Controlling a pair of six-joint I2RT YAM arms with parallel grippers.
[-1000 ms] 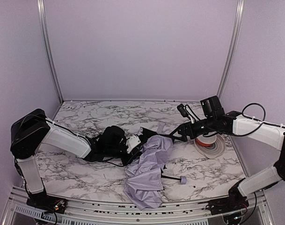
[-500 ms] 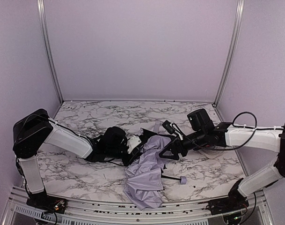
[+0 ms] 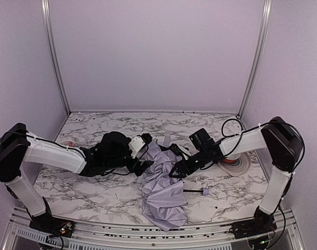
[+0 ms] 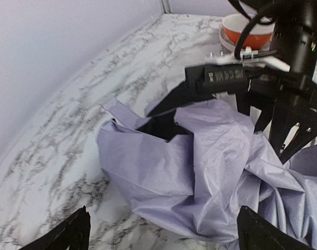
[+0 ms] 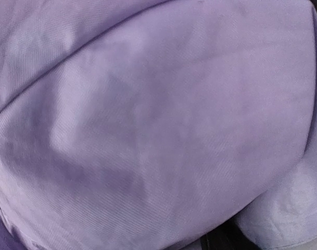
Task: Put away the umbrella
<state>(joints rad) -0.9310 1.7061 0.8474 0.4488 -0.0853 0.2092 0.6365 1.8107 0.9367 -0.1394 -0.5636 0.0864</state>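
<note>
The umbrella (image 3: 163, 192) lies crumpled on the marble table, its lavender fabric (image 4: 200, 156) spread loose with a black inner patch showing. Its thin shaft ends in a small lavender handle (image 3: 204, 191) on the right. My left gripper (image 3: 143, 162) stands wide open at the fabric's left edge, and in the left wrist view (image 4: 163, 234) only the fabric's near fold lies between its fingertips (image 4: 70, 234). My right gripper (image 3: 176, 169) reaches in from the right. Its fingers (image 4: 277, 125) stand apart, tips down on the fabric. The umbrella fabric (image 5: 148, 125) fills the whole right wrist view and hides that gripper's fingers there.
An orange-and-white bowl (image 3: 232, 158) sits on a pale plate at the right, behind the right forearm, also seen as the bowl (image 4: 249, 31) in the left wrist view. Lavender walls enclose the table on three sides. A small reddish thing (image 3: 68, 143) lies at far left.
My left gripper has let go of the fabric, opened wide and drawn back to the left. The right arm has swung left from the bowl onto the umbrella, its jaws narrowing.
</note>
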